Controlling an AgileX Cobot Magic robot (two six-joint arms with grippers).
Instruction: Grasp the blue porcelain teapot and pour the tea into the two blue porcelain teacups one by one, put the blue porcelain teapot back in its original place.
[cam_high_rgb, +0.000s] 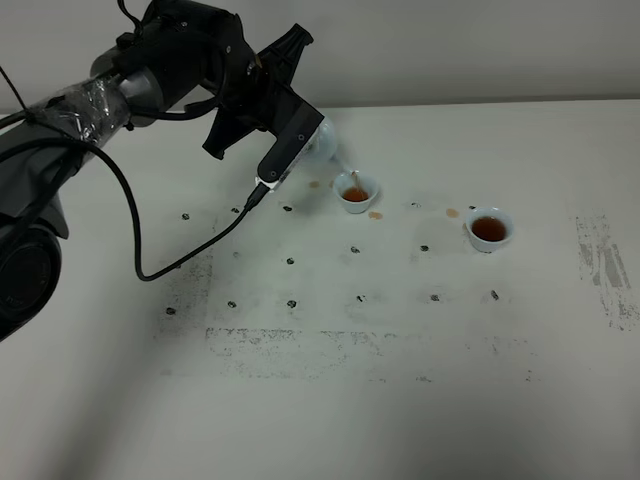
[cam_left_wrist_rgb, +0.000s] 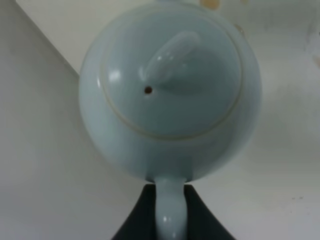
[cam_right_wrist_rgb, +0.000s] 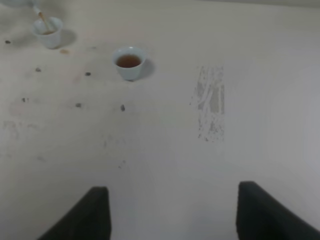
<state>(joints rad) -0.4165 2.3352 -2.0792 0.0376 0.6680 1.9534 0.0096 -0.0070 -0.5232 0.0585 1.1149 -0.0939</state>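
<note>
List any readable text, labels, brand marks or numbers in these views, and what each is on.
None can be read in any view.
Teapot: plain glaze, no mark.
Cups: plain, no mark.
Arm: black casing and clear wrap, no legible label or logo.
Table: the dark specks and scuffs are marks, not characters.

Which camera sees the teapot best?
The left wrist view: the teapot fills it, with lid, knob and handle clear. The high view shows only a bit behind the arm. The right wrist view catches just a sliver.
</note>
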